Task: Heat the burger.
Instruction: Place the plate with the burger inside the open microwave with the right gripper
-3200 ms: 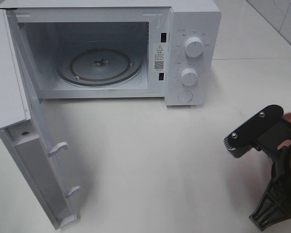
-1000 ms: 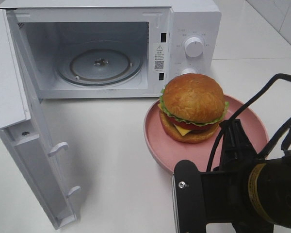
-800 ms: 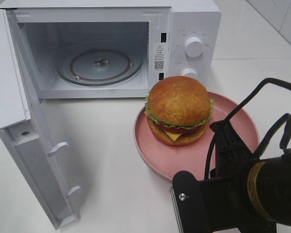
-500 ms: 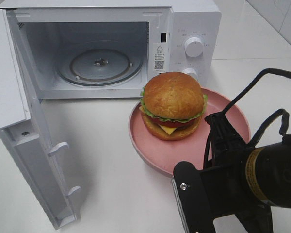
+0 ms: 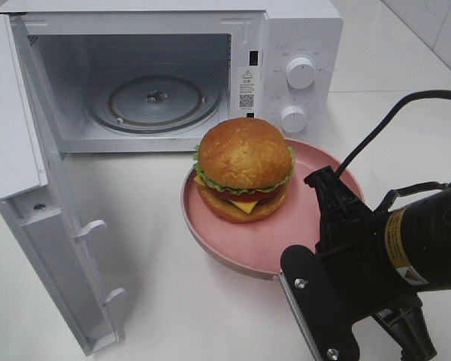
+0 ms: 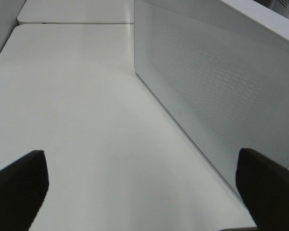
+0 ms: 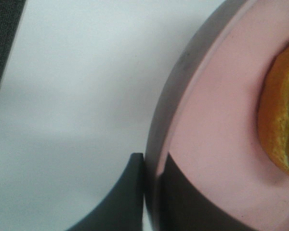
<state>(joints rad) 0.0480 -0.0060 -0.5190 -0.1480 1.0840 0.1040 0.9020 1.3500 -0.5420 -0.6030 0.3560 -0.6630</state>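
1. The right gripper point(image 7: 151, 192) is in plain view of the high camera. Its wrist view shows the two dark fingers clamped on the pink plate's point(image 5: 210, 237) rim, one on each face.
2. The burger point(image 5: 243, 162) sits on that plate, just before the microwave point(image 5: 301, 30) opening. The wrist view crops it to a bun edge.
3. We cannot tell whether the plate touches the table point(image 5: 173, 301).
4. Inside the cavity lies the glass turntable point(image 5: 154, 101); the door point(image 5: 30, 226) stands swung wide.
5. The left gripper point(image 6: 144, 187) appears only in its own view, fingers far apart, beside a dotted white microwave panel.
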